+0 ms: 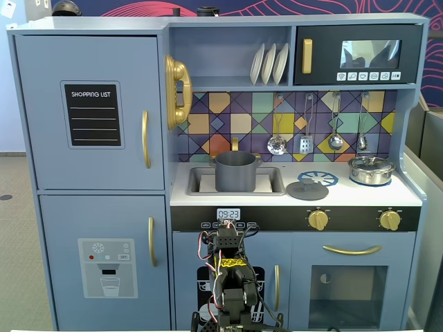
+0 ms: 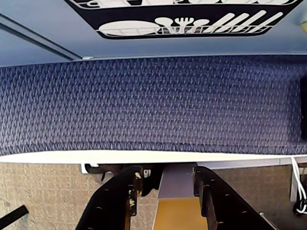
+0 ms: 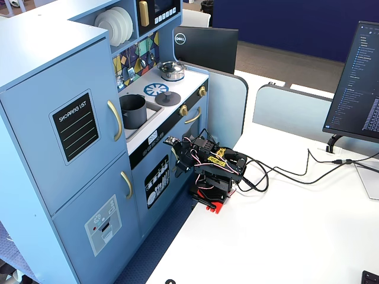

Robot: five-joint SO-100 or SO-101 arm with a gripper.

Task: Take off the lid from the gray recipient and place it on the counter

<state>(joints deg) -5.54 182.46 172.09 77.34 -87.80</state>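
The matte dark gray pot (image 1: 235,171) stands uncovered in the sink cut-out; it also shows in the other fixed view (image 3: 132,111). The dark gray lid (image 1: 306,189) with its small knob lies flat on the pale counter (image 1: 277,199), by the blue burner print, to the right of the sink (image 3: 167,98). My arm (image 1: 228,252) is folded low in front of the toy kitchen, well below the counter. My gripper (image 2: 166,172) points down at the table edge, jaws apart and empty; it sits near the cabinet front (image 3: 177,155).
A shiny silver pot with lid (image 1: 371,169) stands at the counter's right end. Utensils hang on the backsplash (image 1: 318,142). The wrist view shows blue carpet (image 2: 153,105), the white table edge (image 2: 144,156) and the dishwasher print (image 2: 192,21). Cables (image 3: 284,171) and a monitor (image 3: 358,77) sit on the table.
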